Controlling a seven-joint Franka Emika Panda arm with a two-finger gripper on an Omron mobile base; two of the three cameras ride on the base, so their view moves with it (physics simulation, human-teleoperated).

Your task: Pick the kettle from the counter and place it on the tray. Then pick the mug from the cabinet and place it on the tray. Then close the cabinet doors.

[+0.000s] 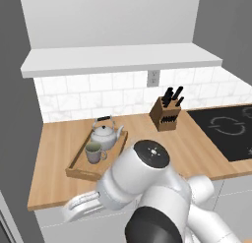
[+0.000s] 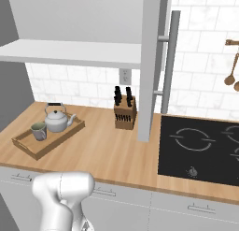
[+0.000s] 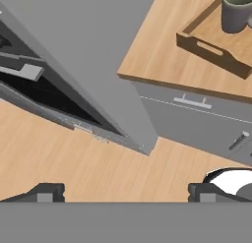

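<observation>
Swinging rigid, light cabinet doors (image 2: pixel 150 61) shut remains; push the bar handle (image 2: pixel 169 61). Kettle (image 1: pixel 105 134) and mug (image 1: pixel 94 152) sit in the tray (image 1: pixel 78 161) near the counter's (image 1: pixel 54 153) left end. Gripper (image 3: pixel 123 193) empty, jaws wide.

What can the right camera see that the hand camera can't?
The right base view alone has the kettle, the knife block, the black stove, an open cabinet door with its long bar handle, the white shelf above and wooden spoons on the tiled wall. The hand view alone has the floor, a dark opening beside the counter and the open gripper with nothing between its fingers. Both share the mug on the tray, the counter and a drawer handle.
</observation>
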